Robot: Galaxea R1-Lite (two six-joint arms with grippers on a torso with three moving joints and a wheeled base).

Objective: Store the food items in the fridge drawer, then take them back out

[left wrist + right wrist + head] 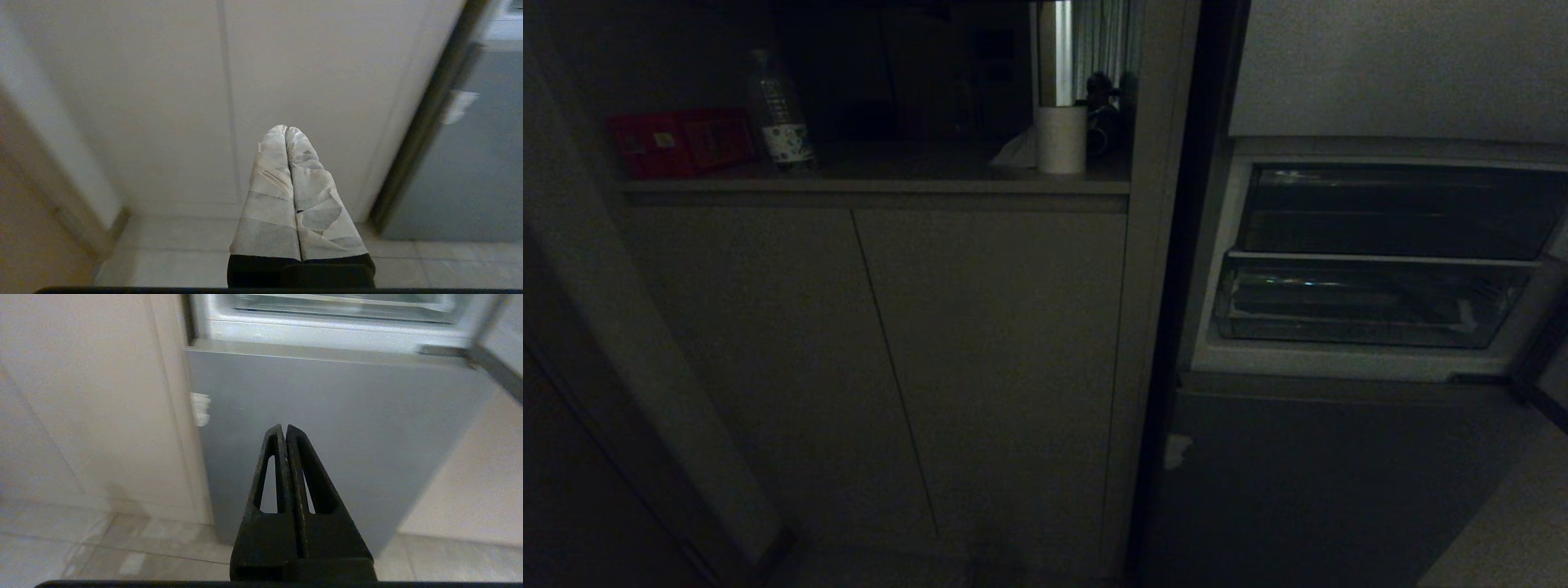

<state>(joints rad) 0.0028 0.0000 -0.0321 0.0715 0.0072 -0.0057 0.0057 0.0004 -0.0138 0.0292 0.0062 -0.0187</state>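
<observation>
Both claws sit nearest your cameras and neither carries anything. Your left claw point(287, 130), its fingers wrapped in pale tape, is pressed together and points at the pale cabinet doors point(163, 102) below the shelf. Your right claw point(284, 427), bare black, is also pressed together and points at the closed lower panel of the fridge point(327, 428). Neither arm appears in the head view, which suggests both are parked low, clear of the work.

On the right of the scene, the fridge's middle compartment stands open. The fridge drawer point(1364, 318), a clear plastic tray, lies in the lower part of that opening, with a clear shelf above it. It looks empty, though the light is too poor to be sure. A whitish tape scrap point(1176, 451) marks the left edge of the lower panel.

On the left, the far shelf above the cabinets serves as the bench point(874, 186). Two bright red items point(682, 140) rest at its left end, just beside a clear bottle point(780, 114); these are probably the food items, staged within reach of your left arm. A white cylinder point(1062, 139) stands at the bench's right end.

Judged from this layout, storage has not started. The open compartment leaves the drawer accessible, so your first step is likely a reach to the red items.
</observation>
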